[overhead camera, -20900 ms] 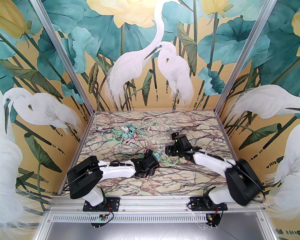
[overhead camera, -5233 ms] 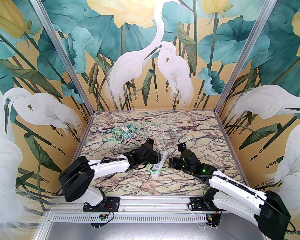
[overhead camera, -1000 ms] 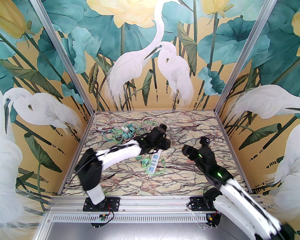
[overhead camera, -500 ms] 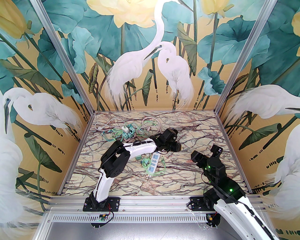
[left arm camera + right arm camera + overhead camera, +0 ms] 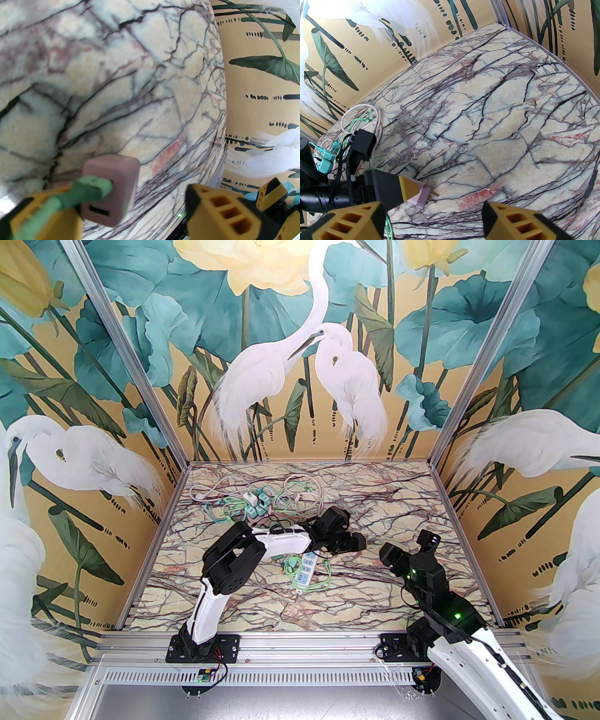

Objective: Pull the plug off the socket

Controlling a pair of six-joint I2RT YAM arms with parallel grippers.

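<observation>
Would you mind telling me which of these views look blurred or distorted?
Left wrist: the pink plug and green cable are soft, near the lens; the marble table bulges. Right wrist: sharp, table edge curved. Top external: crisp throughout.

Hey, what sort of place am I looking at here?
Probably a robot test cell, not a home: an aluminium frame with heron-printed panels boxes in a marble-patterned table, the left arm and right arm are bolted at its near edge, and a power strip lies among green cables.
</observation>
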